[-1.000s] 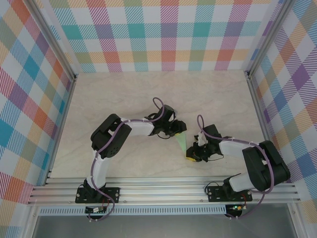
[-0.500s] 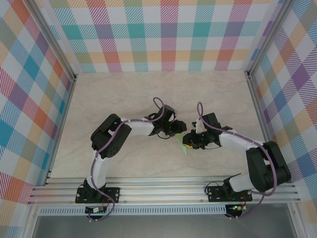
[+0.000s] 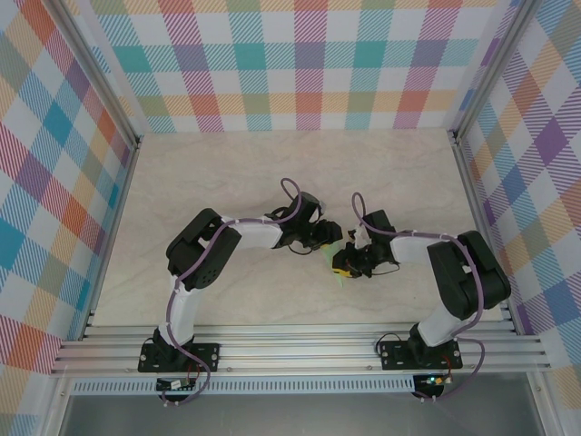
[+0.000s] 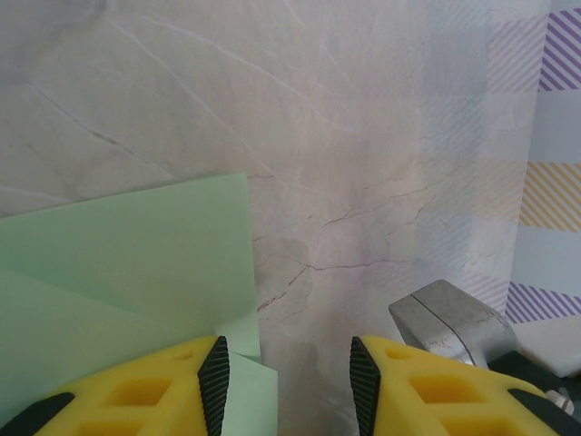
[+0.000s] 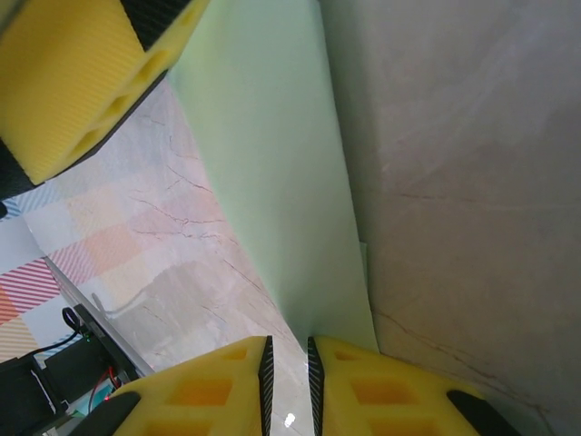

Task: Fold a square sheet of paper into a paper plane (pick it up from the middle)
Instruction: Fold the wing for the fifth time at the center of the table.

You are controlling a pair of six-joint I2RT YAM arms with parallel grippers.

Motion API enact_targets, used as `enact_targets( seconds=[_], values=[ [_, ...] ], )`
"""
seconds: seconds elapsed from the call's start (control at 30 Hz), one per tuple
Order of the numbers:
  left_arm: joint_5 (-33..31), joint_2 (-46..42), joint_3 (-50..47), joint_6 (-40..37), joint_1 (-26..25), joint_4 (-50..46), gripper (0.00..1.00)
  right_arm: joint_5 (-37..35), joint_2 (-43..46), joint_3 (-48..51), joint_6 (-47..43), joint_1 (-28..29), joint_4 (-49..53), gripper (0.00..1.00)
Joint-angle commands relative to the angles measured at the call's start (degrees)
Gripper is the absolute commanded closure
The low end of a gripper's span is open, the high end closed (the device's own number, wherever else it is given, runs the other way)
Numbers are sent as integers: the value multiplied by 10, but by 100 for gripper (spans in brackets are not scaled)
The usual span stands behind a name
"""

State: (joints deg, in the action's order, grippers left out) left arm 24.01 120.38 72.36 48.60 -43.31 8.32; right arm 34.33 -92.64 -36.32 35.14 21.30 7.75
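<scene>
Top view: both arms reach in to the middle of the table [image 3: 227,173], their grippers close together. The left gripper [image 3: 330,243] sits just far and left of the right gripper [image 3: 347,265]. The paper plane [image 3: 338,275] lies flat on the table between and under them. Only a small pale green sliver of it shows past the yellow fingers.

Left wrist view: left gripper [image 4: 290,368] open, with a wide gap between the yellow fingers and bare table showing through. The paper plane [image 4: 118,263] covers the left part of the view. Overlapping layers are visible, with a straight fold edge. Its lower right corner runs under the left finger [image 4: 136,395] and pokes slightly into the gap. A grey metal part [image 4: 449,320] sits just beyond the right finger; cannot tell what it belongs to.

Right wrist view: right gripper [image 5: 289,352] nearly closed, only a narrow slit between the fingers. The paper plane [image 5: 263,182] runs as a long green strip from the top of the view down to the fingertips, flat on the table. Its near end meets the right finger [image 5: 399,386]. Cannot tell whether the paper is pinched or merely lies beneath. One yellow finger of the left gripper [image 5: 82,82] shows at upper left, right beside the strip's edge.

Plaid walls [image 3: 309,64] surround the table.
</scene>
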Motion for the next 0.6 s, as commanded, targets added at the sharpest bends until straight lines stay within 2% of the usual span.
enact_targets(
  seconds=[0.0, 0.57],
  values=[
    [-20, 17, -5, -14, 4, -66, 57, -16, -17, 42, -10, 7, -1, 79],
    [-29, 23, 2, -15, 4, -77, 57, -4, 70, 107, 0, 7, 24, 80]
  ],
)
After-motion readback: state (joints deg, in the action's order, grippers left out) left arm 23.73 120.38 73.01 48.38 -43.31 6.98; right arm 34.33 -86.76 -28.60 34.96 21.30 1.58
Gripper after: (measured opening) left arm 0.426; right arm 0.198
